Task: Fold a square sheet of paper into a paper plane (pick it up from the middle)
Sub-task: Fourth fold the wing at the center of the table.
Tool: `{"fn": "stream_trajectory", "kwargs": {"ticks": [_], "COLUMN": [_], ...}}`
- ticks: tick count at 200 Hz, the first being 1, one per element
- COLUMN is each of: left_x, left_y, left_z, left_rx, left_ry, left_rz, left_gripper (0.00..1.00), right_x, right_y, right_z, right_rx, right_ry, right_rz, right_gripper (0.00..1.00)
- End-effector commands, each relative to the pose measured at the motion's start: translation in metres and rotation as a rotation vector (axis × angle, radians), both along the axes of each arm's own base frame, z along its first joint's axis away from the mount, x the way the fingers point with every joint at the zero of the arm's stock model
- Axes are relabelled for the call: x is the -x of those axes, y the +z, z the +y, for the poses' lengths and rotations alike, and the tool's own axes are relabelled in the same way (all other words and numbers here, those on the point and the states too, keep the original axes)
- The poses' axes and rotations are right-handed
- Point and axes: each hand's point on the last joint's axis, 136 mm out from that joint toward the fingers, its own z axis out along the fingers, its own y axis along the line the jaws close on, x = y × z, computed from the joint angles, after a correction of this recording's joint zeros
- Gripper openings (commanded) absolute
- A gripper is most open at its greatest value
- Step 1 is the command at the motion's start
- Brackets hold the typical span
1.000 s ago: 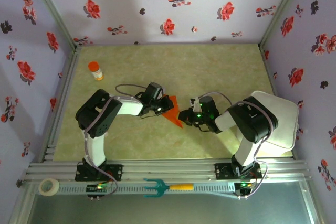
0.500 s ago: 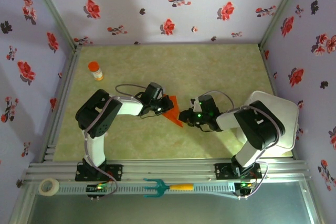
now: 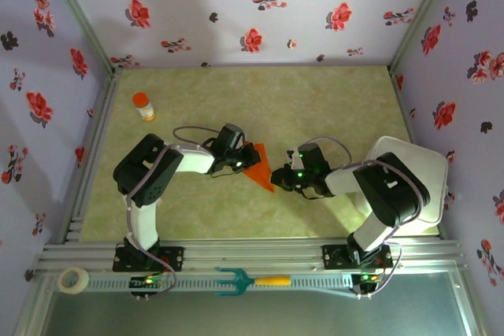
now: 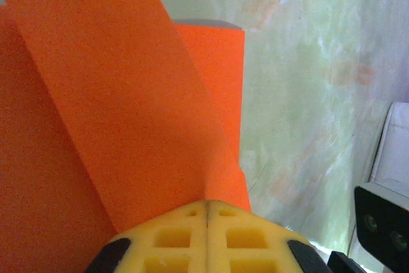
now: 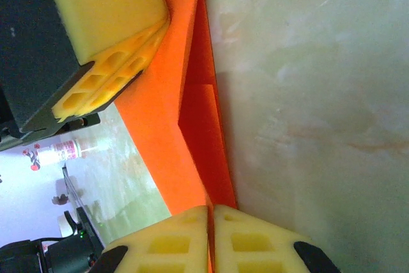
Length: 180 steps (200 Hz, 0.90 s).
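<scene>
The folded orange sheet of paper sits mid-counter between the two arms. The left gripper is clamped on its left edge, and the right gripper is slightly open at its narrow right tip. An orange-capped bottle stands well apart at far left. A white board lies beneath the right arm. A teal fork tool and a tape roll rest on the front rail.

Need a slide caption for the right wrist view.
Right gripper, jaws slightly open at the folded orange-red paper, faces the left gripper pinching its far edge against the green tabletop.
</scene>
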Motion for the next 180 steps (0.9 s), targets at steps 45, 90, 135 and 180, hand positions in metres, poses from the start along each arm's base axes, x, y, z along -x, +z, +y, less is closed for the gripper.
{"fn": "stream_trajectory", "kwargs": {"ticks": [45, 90, 135, 180], "left_x": [0.012, 0.012, 0.012, 0.013], "left_y": [-0.027, -0.027, -0.026, -0.027], "left_z": [0.016, 0.016, 0.016, 0.015], "left_rx": [-0.068, -0.068, -0.062, -0.058], "left_ry": [0.019, 0.019, 0.018, 0.017], "left_rz": [0.075, 0.074, 0.073, 0.077], "left_gripper": [0.01, 0.01, 0.01, 0.0], "right_x": [0.021, 0.003, -0.012, -0.015], "right_y": [-0.014, 0.006, 0.012, 0.014], "right_z": [-0.005, 0.001, 0.01, 0.014], "right_rx": [0.055, 0.046, 0.026, -0.001], "right_ry": [0.041, 0.023, 0.027, 0.029], "right_rz": [0.081, 0.024, 0.017, 0.023], "right_gripper": [0.16, 0.2, 0.25, 0.18]}}
